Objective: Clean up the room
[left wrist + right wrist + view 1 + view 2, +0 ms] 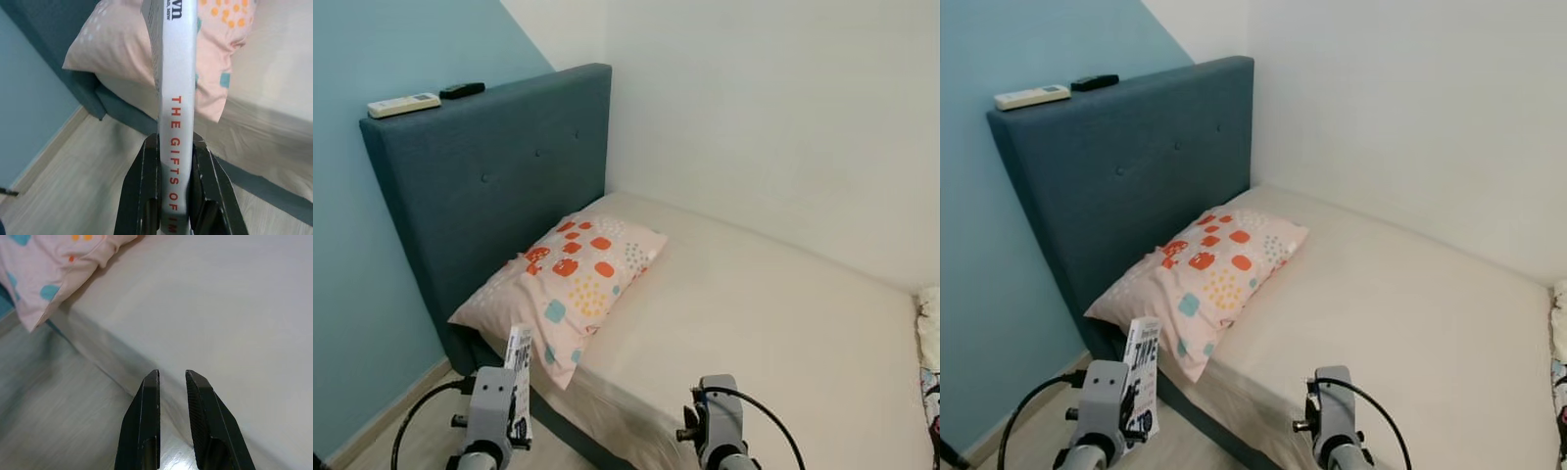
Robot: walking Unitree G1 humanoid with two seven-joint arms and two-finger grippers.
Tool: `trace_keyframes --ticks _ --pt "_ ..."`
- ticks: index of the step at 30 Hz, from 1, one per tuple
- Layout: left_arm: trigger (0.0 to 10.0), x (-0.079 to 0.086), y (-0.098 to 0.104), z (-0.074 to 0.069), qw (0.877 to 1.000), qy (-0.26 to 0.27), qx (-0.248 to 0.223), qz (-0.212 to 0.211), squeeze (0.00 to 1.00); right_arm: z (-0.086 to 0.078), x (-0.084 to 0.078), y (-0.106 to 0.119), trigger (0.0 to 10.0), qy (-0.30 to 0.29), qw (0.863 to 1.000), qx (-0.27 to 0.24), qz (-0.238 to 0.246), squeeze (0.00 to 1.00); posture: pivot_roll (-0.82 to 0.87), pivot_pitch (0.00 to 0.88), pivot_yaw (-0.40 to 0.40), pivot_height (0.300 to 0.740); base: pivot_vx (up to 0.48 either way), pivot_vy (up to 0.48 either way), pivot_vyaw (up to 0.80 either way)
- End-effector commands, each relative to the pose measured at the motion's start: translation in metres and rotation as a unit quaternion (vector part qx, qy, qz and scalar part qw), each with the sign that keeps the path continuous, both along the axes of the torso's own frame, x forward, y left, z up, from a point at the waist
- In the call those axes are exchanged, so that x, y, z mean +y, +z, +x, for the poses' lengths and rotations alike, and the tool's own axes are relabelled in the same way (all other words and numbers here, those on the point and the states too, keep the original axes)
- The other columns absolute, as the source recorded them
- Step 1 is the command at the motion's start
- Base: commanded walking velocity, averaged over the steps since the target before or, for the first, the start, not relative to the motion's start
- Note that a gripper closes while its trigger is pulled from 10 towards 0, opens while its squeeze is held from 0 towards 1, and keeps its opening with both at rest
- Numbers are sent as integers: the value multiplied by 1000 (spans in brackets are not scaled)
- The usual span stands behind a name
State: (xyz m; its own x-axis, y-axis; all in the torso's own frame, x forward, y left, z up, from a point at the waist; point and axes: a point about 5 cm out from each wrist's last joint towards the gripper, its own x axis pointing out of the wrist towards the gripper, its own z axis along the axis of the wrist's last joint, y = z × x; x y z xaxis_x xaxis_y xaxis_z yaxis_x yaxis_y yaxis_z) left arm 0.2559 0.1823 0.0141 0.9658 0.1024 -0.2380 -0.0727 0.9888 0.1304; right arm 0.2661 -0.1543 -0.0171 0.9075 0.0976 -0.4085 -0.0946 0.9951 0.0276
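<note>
L hand (173, 196) clamps book (175, 98) upright, nr pillow (568, 284).

The bed (773, 323) is viewed downward from the head; the pillow (122, 54) edge is shared closely by both wrist views.

The book (175, 98) — white, with a grey spine lettered in red — stood upright, clamped at its spine, just beside the bed's corner.
</note>
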Motion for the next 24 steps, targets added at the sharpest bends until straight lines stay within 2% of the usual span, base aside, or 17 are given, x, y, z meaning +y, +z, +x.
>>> trace_keyframes --ticks 1,13,24 --pt "10000 0 6 3 1000 -3 -21 -1 0 -1 -1 -1 10000 -1 1000 3 -1 0 34 83 -68 728 337 0 0" --pt "10000 1 6 2 1000 -1 -19 -1 0 -1 1 -2 10000 1 1000 7 -1 0 36 85 -68 728 318 0 0" --pt "10000 2 5 1 1000 -3 -16 2 0 -3 3 -4 10000 4 1000 14 1 0 39 85 -66 728 0 0 0"
